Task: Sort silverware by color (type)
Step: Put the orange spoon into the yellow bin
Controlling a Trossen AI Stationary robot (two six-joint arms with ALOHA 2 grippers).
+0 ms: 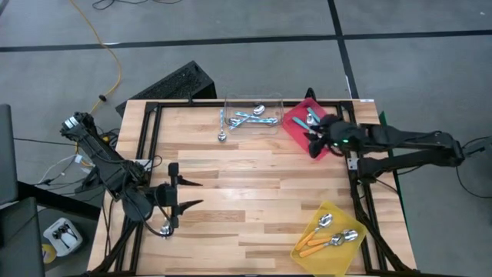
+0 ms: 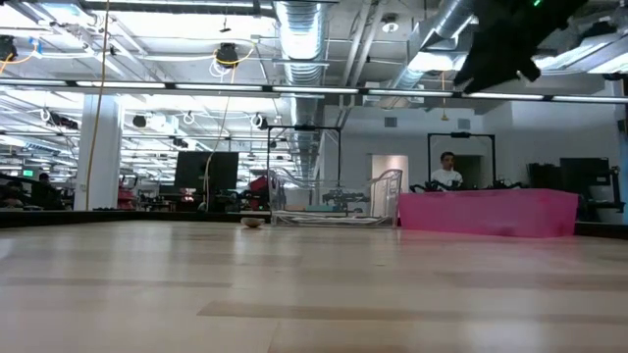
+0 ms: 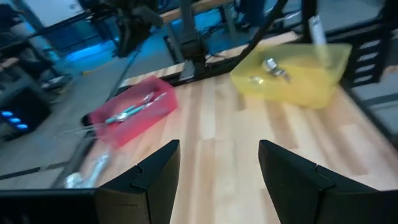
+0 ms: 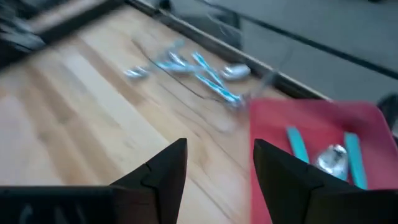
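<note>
I had the right tool (image 1: 314,146) hanging over the near edge of the red tray (image 1: 294,125) at the far right of the counter (image 1: 254,200), its fingers spread apart with nothing between them; the teal-handled spoons (image 4: 323,152) lay in that tray beneath it. The light blue spoons (image 1: 250,118) sat in the clear tray (image 1: 254,98) just beside the red one along the far edge, with one spoon (image 1: 221,136) lying outside the clear tray's left wall on the bare wood. The orange-handled spoons (image 1: 327,238) rested in the yellow tray (image 1: 329,258), tight against the near right corner. My left tool (image 1: 194,194) waited high at the near left, fingers parted and empty, pointing across the counter. Between the three trays and the left arm the whole middle of the counter lay as open wood.
</note>
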